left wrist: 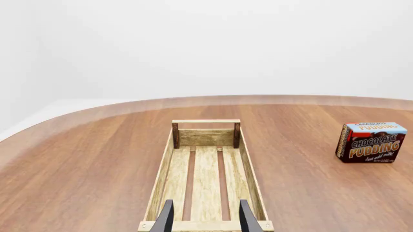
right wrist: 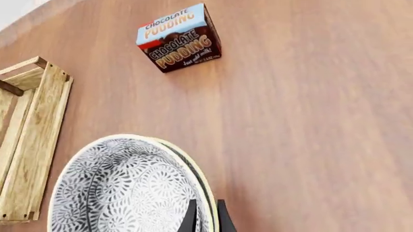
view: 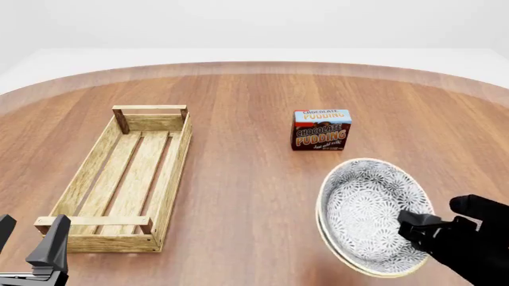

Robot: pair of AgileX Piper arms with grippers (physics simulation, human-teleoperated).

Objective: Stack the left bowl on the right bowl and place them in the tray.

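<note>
Tray (view: 127, 179) interior unobstructed; pudding box (view: 320, 129) well clear.

Bowls: two, patterned, nested one inside the other (view: 368, 214); the lower one shows only as a second rim, so the count rests on that edge.

Tray (view: 127, 173): one.

Chocolate pudding box (view: 320, 129): one.

Grippers: two, the left gripper (left wrist: 205, 218) and the right gripper (right wrist: 206, 216).

Table (view: 238, 196): one.
</note>
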